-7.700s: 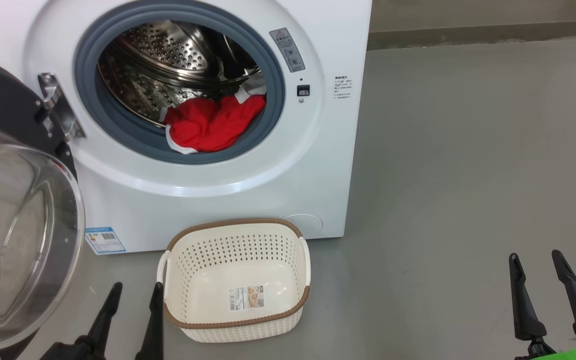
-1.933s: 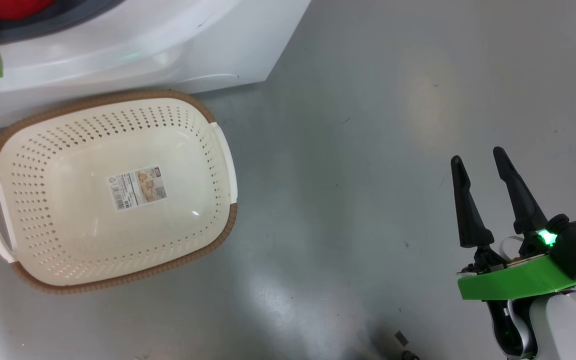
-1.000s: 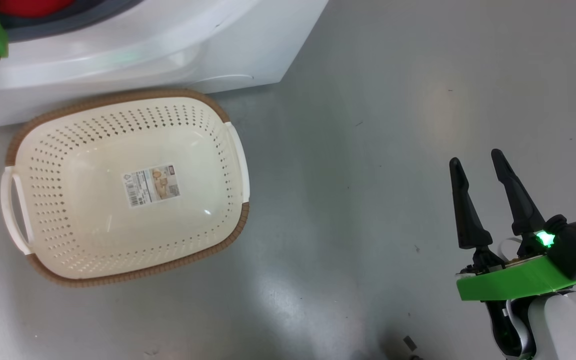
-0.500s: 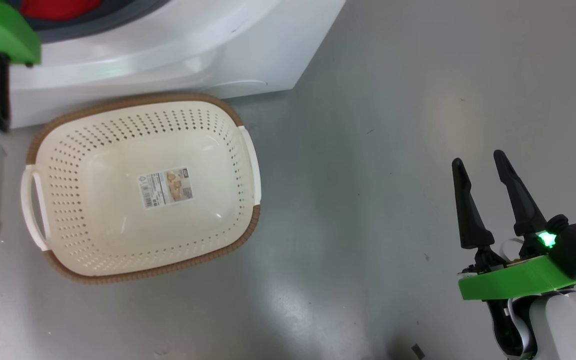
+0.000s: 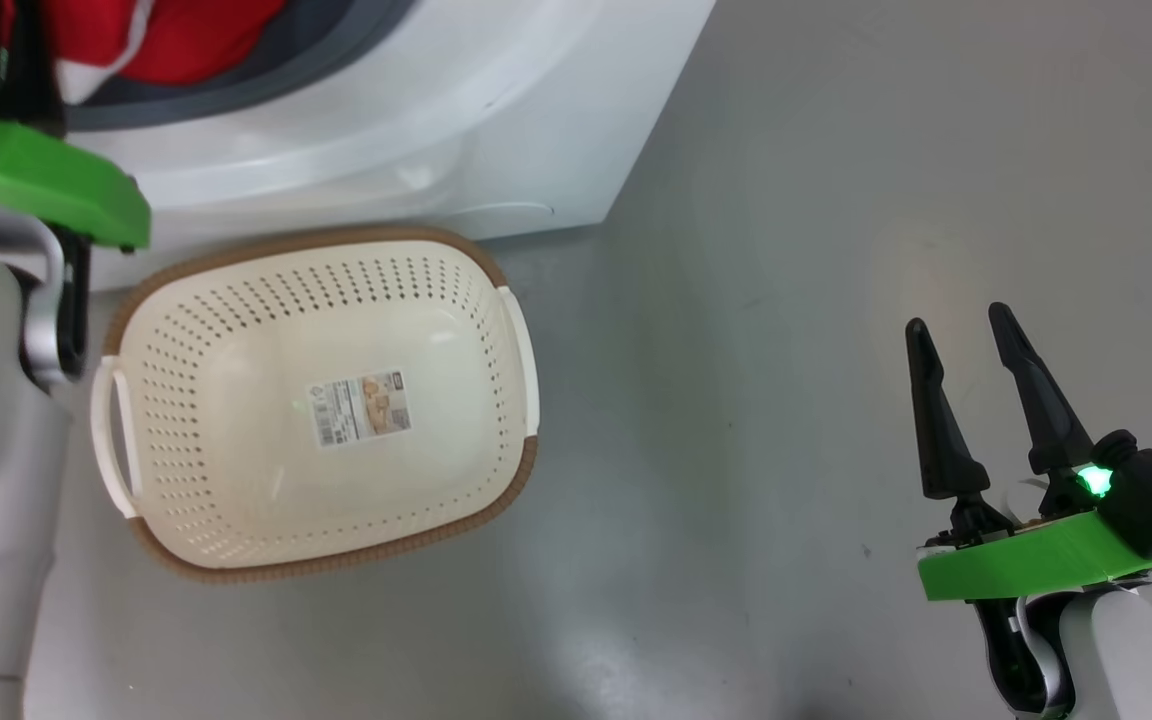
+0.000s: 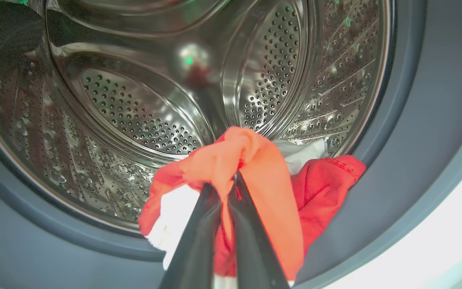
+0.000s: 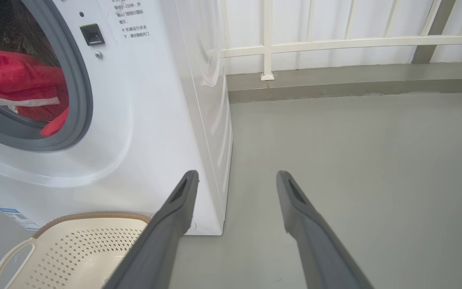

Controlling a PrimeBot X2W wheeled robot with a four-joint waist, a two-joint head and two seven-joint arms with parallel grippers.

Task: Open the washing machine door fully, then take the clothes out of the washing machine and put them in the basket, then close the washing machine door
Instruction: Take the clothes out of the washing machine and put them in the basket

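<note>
My left gripper (image 6: 231,178) reaches into the washing machine's steel drum (image 6: 134,112) and is shut on a fold of the red and white clothes (image 6: 263,180), which hang lifted at the grey gasket (image 6: 415,160). In the head view the clothes (image 5: 176,40) show in the washing machine (image 5: 386,120) opening at the top left, above my left arm's green plate. The cream basket (image 5: 316,238) stands empty on the floor before the machine. Far right, my right gripper (image 5: 957,318) hovers open over bare floor, holding nothing. The door is out of view.
Grey floor (image 5: 736,300) spreads to the right of the machine and basket. In the right wrist view a white railing (image 7: 267,40) on a low kerb (image 7: 335,86) runs behind the machine (image 7: 146,100), and the basket's rim (image 7: 94,216) shows at the lower left.
The head camera has swung, so the basket and machine slide right and down in the picture. My left arm has come further into the picture at the left; the right gripper holds still.
</note>
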